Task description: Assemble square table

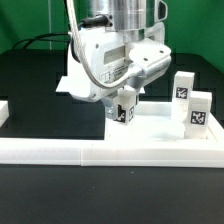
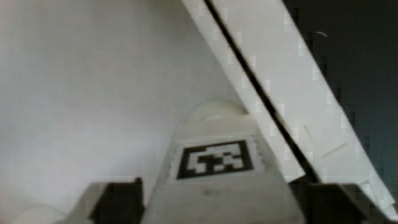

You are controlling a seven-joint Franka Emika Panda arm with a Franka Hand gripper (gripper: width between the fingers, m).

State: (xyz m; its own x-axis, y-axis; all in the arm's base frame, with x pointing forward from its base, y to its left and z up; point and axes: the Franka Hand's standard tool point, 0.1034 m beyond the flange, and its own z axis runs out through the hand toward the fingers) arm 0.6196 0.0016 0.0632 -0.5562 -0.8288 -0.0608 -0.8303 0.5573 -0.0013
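at the front edge runs the long white border rail [image 1: 110, 152], and just behind it the gripper [image 1: 122, 111] is opening to let go of one tagged leg [image 1: 123, 108], upright over the square tabletop [image 1: 150, 122]. the wrist view shows that leg [image 2: 217, 155] between both fingers [image 2: 118, 200]. looks like the leg-fitting step. at three o'clock, two more legs [image 1: 198, 110] stand waiting. three legs counted.
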